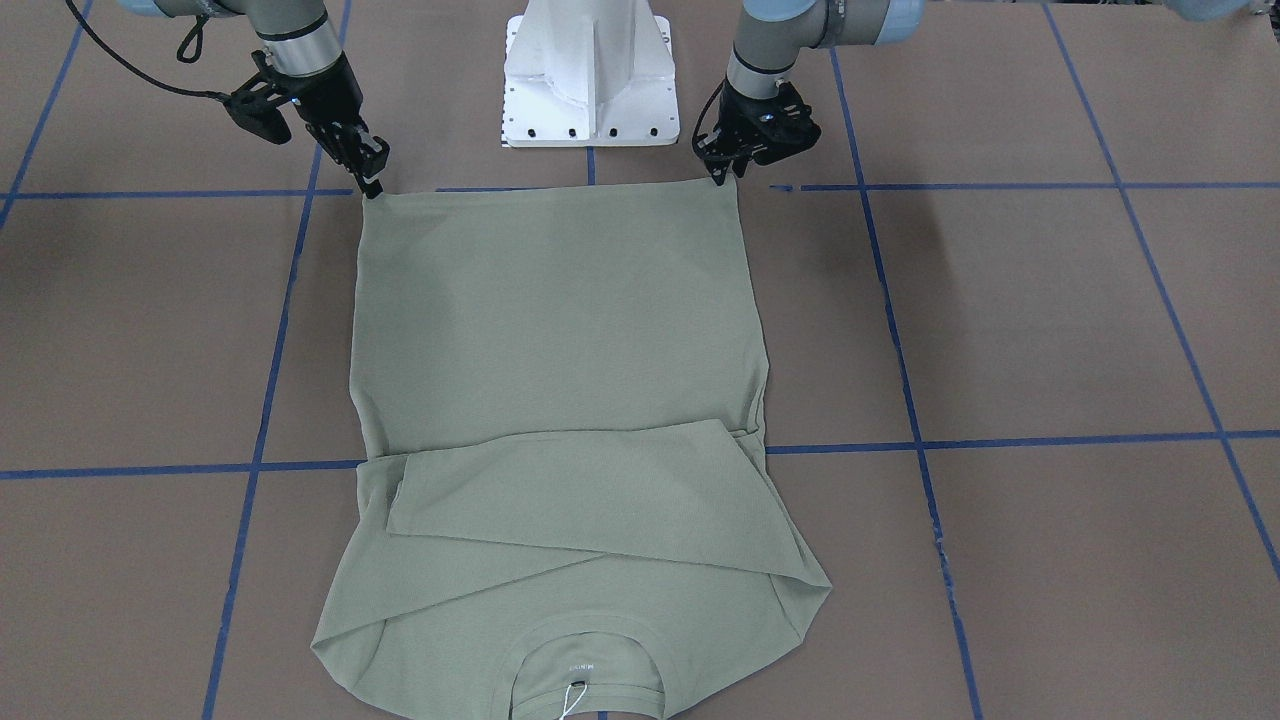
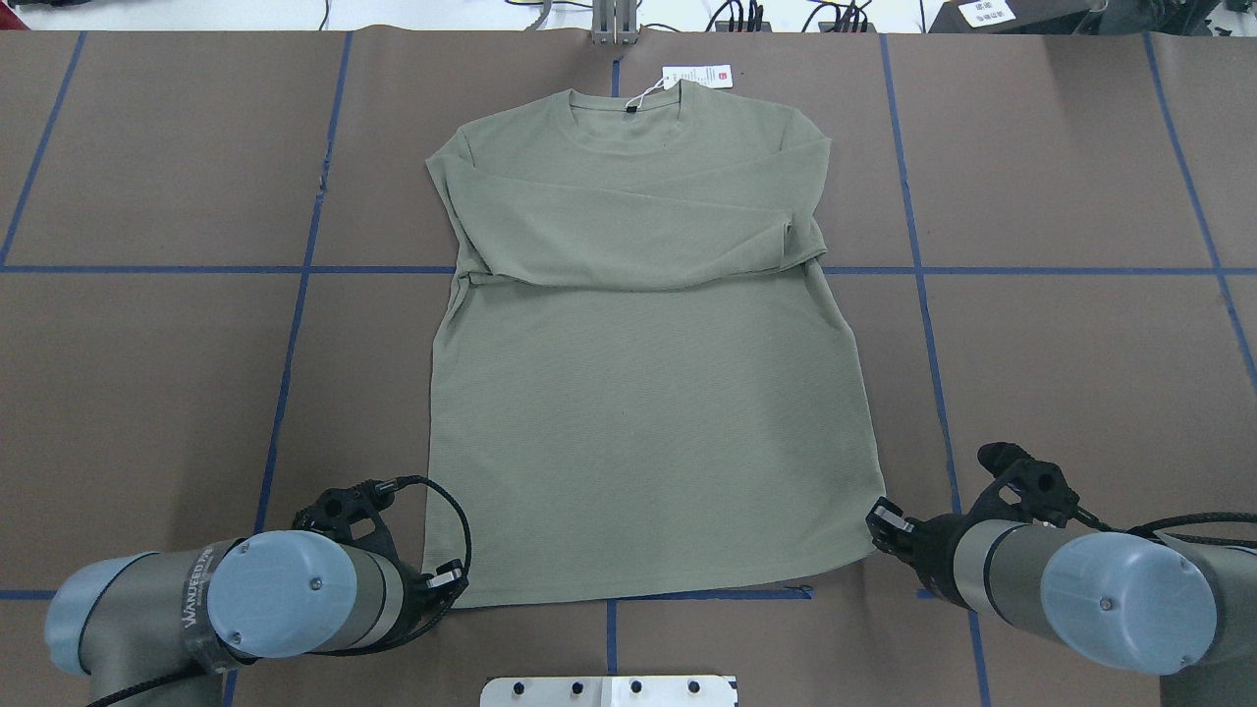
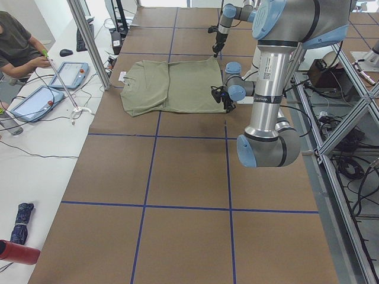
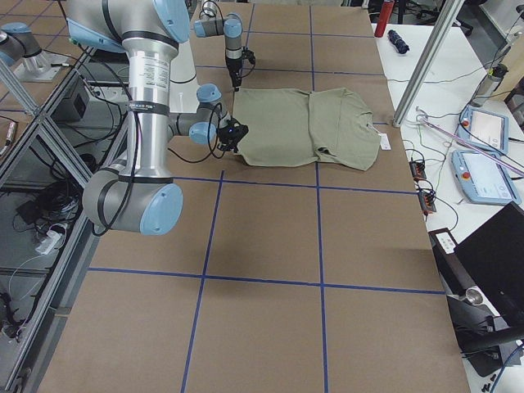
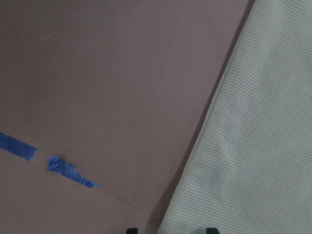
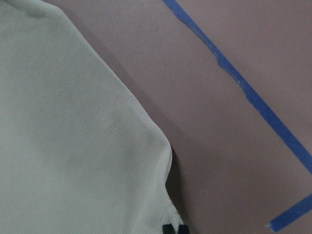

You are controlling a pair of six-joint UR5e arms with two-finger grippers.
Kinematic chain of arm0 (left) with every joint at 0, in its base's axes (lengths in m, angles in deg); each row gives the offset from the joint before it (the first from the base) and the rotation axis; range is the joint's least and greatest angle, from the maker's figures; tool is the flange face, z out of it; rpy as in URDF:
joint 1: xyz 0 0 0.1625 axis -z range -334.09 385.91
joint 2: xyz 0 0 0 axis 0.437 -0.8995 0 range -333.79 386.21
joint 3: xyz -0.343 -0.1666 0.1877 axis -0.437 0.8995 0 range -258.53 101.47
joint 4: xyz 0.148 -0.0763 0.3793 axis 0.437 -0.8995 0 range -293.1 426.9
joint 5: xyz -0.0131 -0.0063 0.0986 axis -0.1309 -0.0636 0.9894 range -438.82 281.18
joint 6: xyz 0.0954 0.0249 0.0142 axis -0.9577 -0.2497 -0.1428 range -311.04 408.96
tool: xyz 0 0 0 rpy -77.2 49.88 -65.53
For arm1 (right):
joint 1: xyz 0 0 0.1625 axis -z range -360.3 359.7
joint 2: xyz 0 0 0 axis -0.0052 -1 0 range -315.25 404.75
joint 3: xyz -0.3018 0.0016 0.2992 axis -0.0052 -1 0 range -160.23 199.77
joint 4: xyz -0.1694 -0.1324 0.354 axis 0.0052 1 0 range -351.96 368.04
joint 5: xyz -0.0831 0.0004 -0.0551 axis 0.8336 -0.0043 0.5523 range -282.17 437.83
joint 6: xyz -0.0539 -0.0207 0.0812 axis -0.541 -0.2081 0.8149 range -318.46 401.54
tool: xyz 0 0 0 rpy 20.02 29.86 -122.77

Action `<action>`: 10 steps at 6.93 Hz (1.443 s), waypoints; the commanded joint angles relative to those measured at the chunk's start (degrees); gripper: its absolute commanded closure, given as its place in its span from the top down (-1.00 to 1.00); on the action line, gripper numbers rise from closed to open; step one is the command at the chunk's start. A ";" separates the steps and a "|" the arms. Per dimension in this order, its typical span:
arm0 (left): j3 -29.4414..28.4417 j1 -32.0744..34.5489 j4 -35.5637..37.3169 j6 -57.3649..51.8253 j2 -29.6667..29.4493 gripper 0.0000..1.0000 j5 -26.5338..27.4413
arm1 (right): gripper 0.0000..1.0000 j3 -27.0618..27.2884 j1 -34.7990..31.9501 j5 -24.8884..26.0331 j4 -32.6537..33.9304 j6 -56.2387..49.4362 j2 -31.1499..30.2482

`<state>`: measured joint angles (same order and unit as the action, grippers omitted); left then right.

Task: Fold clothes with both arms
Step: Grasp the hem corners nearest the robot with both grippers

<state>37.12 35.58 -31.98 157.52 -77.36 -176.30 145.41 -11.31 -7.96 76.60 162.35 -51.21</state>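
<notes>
Sage-green knit shirt [image 2: 648, 393]: laid flat on bench [image 2: 147, 393], collar [image 2: 628, 108] at 12 o'clock; sleeves [image 2: 638, 231] folded across, hem fold judged outstanding. Left gripper [image 1: 720, 176]: open astride 7 o'clock hem corner. Right gripper [image 1: 372, 184]: pinched on 5 o'clock corner.

**Shirt flat, a pincer at each hem corner**

A sage-green long-sleeved knit shirt [image 2: 648, 393] lies flat in the middle of the brown paper-covered surface [image 2: 147, 373], hem towards the robot, collar on the far side. Its sleeves lie folded across the chest. A white paper hang tag [image 2: 699, 77] rests just beyond the collar. The black skeletal left pincer [image 2: 447, 581] is at the hem's left corner, the black skeletal right pincer [image 2: 884, 520] at its right corner.
</notes>
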 commanded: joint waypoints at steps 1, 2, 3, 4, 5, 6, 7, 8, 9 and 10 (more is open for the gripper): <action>0.28 0.00 0.00 -0.02 -0.32 -1.00 -0.25 | -1.00 -0.05 -0.06 0.01 0.09 0.03 -0.01; 2.02 0.17 0.00 -0.02 0.03 -1.00 -0.34 | -1.00 0.04 -0.06 0.01 0.00 0.03 -0.01; 5.52 0.52 0.52 0.07 0.81 -1.00 -0.34 | -1.00 0.83 -0.15 0.01 0.09 0.03 -0.36; 8.95 0.44 1.40 0.76 2.04 -1.00 -0.34 | -1.00 1.96 0.64 -0.08 0.09 0.12 -1.24; 12.38 0.00 1.41 0.86 4.49 -1.00 -0.34 | -1.00 5.11 4.12 -0.08 0.09 0.29 -4.20; 14.32 -1.05 2.02 1.38 5.21 -1.00 -0.34 | -1.00 9.32 5.99 -1.04 0.09 0.38 -7.80; 15.82 -2.19 4.28 1.47 5.30 -1.00 -0.25 | -1.00 9.88 7.05 -1.66 0.09 0.38 -7.92; 19.23 -2.20 7.87 1.47 5.39 -1.00 -0.34 | -1.00 10.93 7.23 -1.75 0.09 0.38 -7.92; 20.31 -2.29 10.09 2.26 5.22 -1.00 -0.43 | -1.00 11.46 7.15 -1.75 0.09 0.38 -8.19; 20.06 -2.29 10.11 4.01 4.43 -1.00 -0.25 | -1.00 11.64 6.37 -1.49 0.09 0.38 -8.19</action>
<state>56.57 33.38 -23.06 159.98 -72.32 -176.65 156.56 -4.45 -9.60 76.68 162.73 -59.27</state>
